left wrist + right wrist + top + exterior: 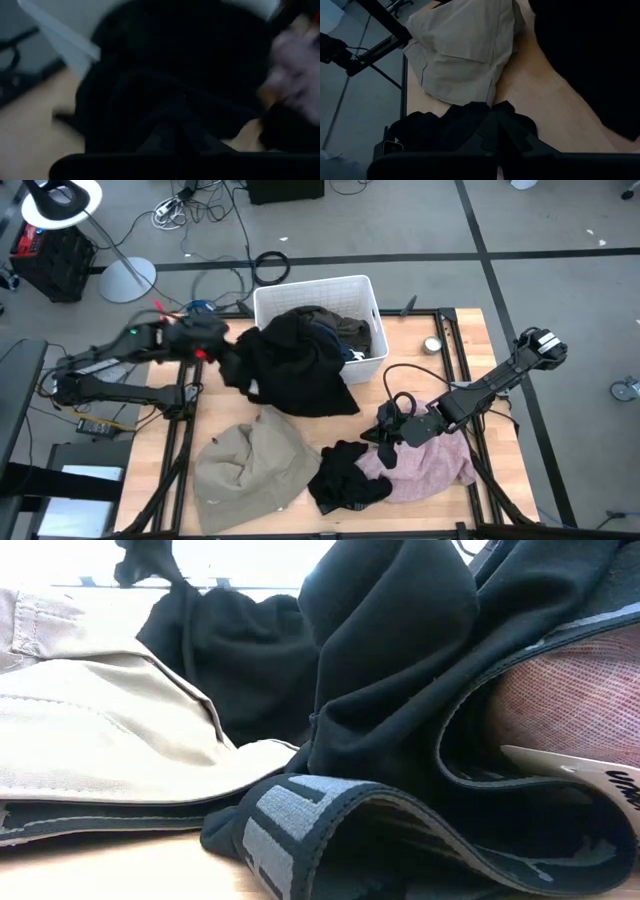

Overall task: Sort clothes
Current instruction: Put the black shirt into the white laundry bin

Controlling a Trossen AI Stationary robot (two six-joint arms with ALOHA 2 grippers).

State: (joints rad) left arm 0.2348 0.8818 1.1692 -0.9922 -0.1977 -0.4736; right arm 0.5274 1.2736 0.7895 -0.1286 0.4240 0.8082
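draping limp black garment (pixel 295 365), left gripper (pixel 222 352)

A white rectangular plastic bin (pixel 372 292) sits at the far edge of the wooden tabletop (pixel 460 345), and a small round silver tin (pixel 432 345) rests on the bare wood just to its right. Off the tabletop, a white round-topped stool stands on a round base (pixel 127 279) on the grey floor, cables (pixel 200 195) snake about, and a black coil (pixel 271 266) lies behind the bin.
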